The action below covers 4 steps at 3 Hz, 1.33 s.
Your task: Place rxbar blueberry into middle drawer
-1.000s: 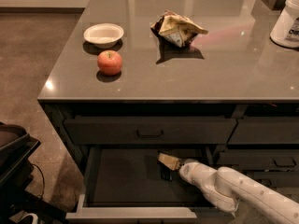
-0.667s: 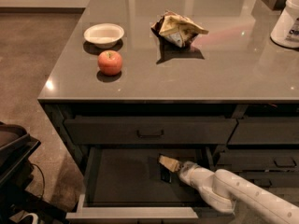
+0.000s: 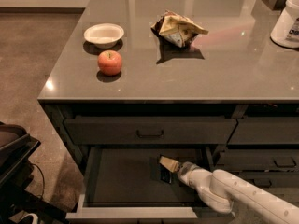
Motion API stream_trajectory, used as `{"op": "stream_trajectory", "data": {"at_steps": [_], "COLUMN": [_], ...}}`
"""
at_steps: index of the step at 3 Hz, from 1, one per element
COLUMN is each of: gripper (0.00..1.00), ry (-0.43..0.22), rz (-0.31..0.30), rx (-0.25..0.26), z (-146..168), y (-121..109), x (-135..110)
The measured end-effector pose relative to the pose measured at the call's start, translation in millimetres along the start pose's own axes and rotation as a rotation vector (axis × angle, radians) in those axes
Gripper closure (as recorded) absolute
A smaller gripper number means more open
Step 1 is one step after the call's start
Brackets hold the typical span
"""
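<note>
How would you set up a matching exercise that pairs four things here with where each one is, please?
Things:
1 apple
2 bowl
3 snack bag
4 gripper

Places:
A in the open middle drawer
B counter, back left
C counter, just in front of the bowl
D counter, back middle

Pairs: 1-C, 2-B, 3-D, 4-A.

The place looks like a kitchen or break area. A glossy grey counter carries a white bowl, an apple, a crumpled snack bag and a white tub. Below are handled drawer fronts and a speckled hard floor. The robot's tool reaches into the open middle drawer.
</note>
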<state>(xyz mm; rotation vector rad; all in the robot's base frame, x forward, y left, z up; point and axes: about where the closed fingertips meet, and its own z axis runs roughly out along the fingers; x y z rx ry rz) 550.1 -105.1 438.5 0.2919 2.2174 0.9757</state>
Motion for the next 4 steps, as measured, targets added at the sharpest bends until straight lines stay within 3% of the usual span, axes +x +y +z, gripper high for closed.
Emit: {"op": "stream_trajectory", "data": {"at_steps": [2,3,4], "gripper": [0.12,0.0,0.0], "ry": [0.0,0.0,0.0], "rz": [0.0,0.0,0.0], "rx": [0.0,0.0,0.0], "z": [0.0,0.1,0.1], "y": [0.0,0.1,0.1], "x": [0.0,0.1,0.1]}}
